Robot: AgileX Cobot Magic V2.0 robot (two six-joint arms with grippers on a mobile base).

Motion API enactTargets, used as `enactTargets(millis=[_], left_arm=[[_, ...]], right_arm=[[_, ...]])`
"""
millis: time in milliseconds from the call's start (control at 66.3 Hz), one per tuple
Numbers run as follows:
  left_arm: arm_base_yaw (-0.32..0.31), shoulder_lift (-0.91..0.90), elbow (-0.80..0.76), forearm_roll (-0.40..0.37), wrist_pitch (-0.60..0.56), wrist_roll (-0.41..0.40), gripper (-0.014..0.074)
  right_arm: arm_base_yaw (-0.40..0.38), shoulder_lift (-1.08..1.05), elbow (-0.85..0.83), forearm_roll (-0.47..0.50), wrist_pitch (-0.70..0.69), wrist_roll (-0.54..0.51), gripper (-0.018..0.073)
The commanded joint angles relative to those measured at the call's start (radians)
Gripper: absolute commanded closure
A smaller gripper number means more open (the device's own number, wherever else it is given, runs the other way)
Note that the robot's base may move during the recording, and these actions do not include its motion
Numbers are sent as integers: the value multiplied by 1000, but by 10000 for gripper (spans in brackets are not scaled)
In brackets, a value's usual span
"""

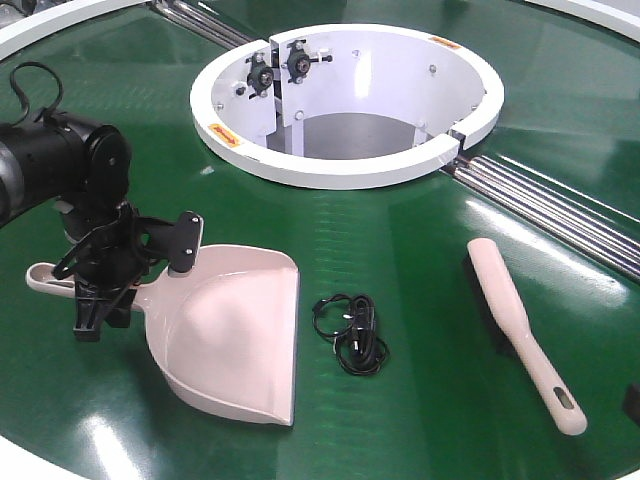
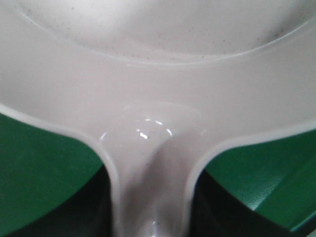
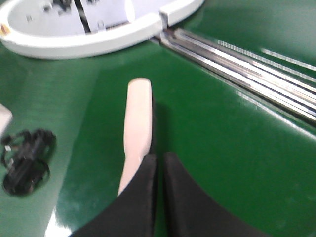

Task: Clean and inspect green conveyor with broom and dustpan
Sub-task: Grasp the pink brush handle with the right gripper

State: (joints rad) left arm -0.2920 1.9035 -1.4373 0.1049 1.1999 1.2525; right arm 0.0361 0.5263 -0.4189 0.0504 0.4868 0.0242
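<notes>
Dustpan lay flat on the green conveyor with its handle pointing left. The left gripper had its fingers closed against the sides of that handle. Just to the right sat a small coil of black cable, and farther right, well apart, lay the broom. The right gripper hovered over the broom's handle end, fingers nearly together, holding nothing.

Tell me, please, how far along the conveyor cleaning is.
Nothing looks swept yet: the black cord tangle lies on the green conveyor. In hand: the left gripper straddles the dustpan handle. Left: the broom lies ungrasped, the right gripper shut near its handle.
</notes>
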Motion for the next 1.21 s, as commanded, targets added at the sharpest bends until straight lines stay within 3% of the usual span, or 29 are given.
enactTargets(millis=[0, 196, 347, 815, 1192], left_arm=[[-4, -48, -27, 5, 12, -8, 603], [-4, -48, -27, 4, 12, -8, 604], [-4, -48, -27, 4, 12, -8, 603], [-4, -48, -27, 4, 12, -8, 603], [-4, -48, -27, 4, 12, -8, 603]], right_arm=[[46, 67, -96, -8, 26, -64, 407], [111, 256, -266, -39, 213, -19, 85], [111, 428, -388, -37, 297, 2, -48], [112, 944, -705, -27, 611, -32, -15], [112, 1173, -819, -17, 645, -11, 9]])
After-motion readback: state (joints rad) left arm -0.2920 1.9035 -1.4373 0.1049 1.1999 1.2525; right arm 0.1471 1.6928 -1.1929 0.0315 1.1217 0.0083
